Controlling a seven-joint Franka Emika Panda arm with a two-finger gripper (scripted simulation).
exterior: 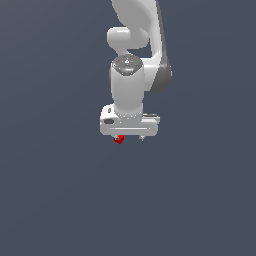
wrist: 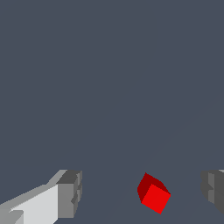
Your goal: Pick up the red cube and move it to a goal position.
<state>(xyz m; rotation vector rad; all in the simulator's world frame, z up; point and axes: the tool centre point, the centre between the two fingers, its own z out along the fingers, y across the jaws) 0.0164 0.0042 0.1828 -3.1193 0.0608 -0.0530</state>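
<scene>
The red cube is a tiny bright red block that peeks out just below the white gripper in the exterior view. In the wrist view the red cube lies between the two grey fingertips, nearer the far one, with a gap on each side. The jaws stand wide apart, so the gripper is open and touches nothing. The cube sits turned at an angle to the fingers.
A plain dark grey floor fills both views. The white arm rises above the gripper in the exterior view. No goal marker shows.
</scene>
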